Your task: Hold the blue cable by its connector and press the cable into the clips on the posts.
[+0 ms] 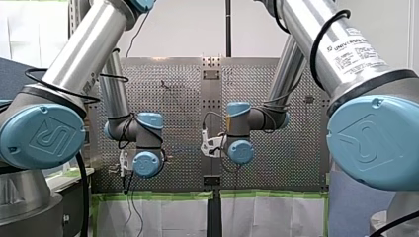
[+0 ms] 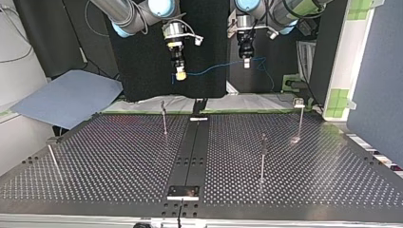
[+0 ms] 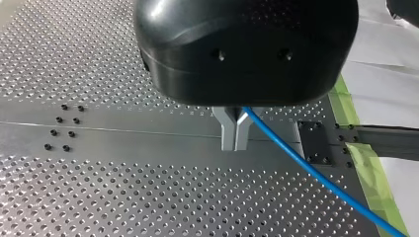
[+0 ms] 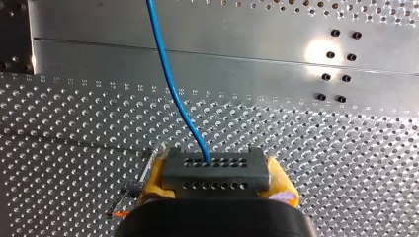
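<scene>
Blue cable [image 4: 171, 84], thin, smooth, dark perforated connector [image 4: 215, 173]

- You get the left arm [image 1: 94, 49] as silver tubes with light-blue joint caps [image 1: 42, 136], an embossed logo on the caps, and a black cable looped round the tube.
- The right arm [image 1: 306, 29] has the same silver and blue. You can read "UNIVERSAL ROBOTS" on its white label [image 1: 356, 54]; a black ring sits above the big blue cap and a black cable loops over the tube.
- You see a white bracket [image 1: 211, 144] at the right wrist, with thin black wires beside it.
- On the left gripper [image 3: 235, 143] you see a glossy, rounded black housing with two small recessed screw holes and grey metal fingers [image 3: 227, 131].
- On the right gripper [image 4: 216, 177] you see a black housing and yellow pads [image 4: 154, 175].
</scene>
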